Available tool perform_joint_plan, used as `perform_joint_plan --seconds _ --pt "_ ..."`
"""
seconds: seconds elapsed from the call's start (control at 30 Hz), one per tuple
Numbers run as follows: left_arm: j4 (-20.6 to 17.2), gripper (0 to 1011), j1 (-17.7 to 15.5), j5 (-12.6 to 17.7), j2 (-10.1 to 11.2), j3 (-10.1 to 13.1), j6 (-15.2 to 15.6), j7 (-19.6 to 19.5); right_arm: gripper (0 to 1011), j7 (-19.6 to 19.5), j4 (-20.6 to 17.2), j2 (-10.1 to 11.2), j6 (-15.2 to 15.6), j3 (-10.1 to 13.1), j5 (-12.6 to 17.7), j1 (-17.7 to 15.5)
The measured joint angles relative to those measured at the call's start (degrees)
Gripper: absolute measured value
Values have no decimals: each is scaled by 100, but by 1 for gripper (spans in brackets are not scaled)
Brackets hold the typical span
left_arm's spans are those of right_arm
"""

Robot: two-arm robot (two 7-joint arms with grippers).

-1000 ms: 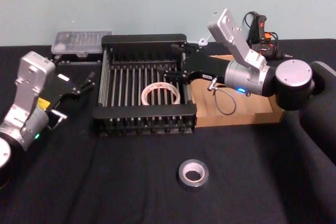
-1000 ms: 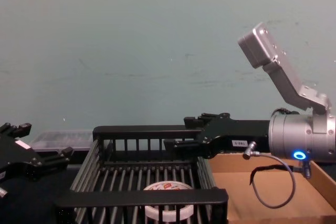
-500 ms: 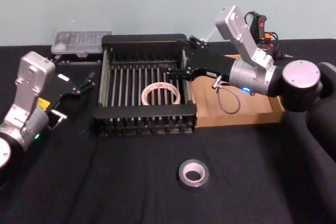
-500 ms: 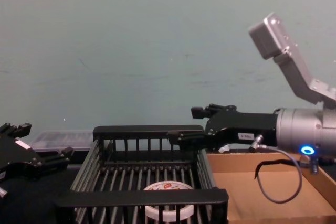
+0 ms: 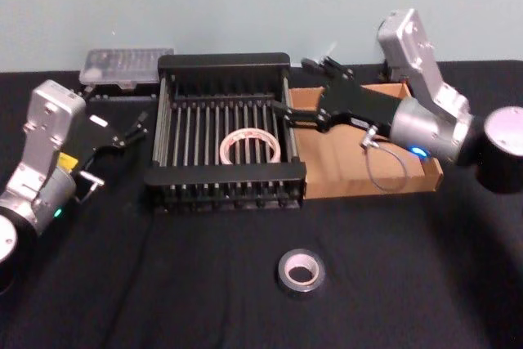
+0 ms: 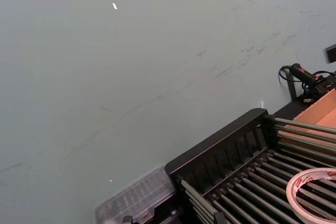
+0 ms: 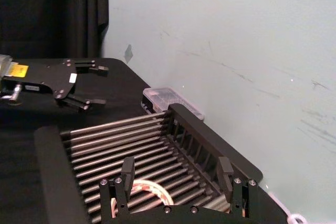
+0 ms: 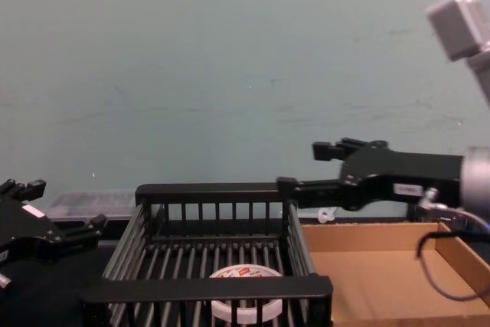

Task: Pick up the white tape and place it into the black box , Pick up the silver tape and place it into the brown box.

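The white tape [image 5: 250,146] lies flat on the ribbed floor of the black box [image 5: 225,175]; the chest view has the white tape [image 8: 243,272] behind the front rim of the black box [image 8: 207,289]. The silver tape [image 5: 301,271] lies on the black cloth in front, right of centre. My right gripper [image 5: 300,87] hangs open and empty above the seam between the crate and the brown box [image 5: 384,179]. In its wrist view the fingers [image 7: 127,169] frame the white tape [image 7: 147,187] below. My left gripper [image 5: 131,127] rests open left of the crate.
A clear plastic case [image 5: 127,64] sits behind the crate's left corner. A black-and-orange tool [image 6: 304,74] lies at the back right near the wall. Open black cloth surrounds the silver tape.
My right gripper has drawn back to the right and risen, leaving the crate's interior for its right rim. The white tape stays in the crate. The left arm has not moved.
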Motion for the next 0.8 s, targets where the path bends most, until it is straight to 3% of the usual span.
perform_joint_plan --seconds 0.4,0.8 --pt "0 1002 0 0 0 0 0 0 1002 -256 -1358 848 402 237 251 -979" --pt "0 1001 0 0 0 0 0 0 1002 -386 -2202 1335 733 414 663 -1834"
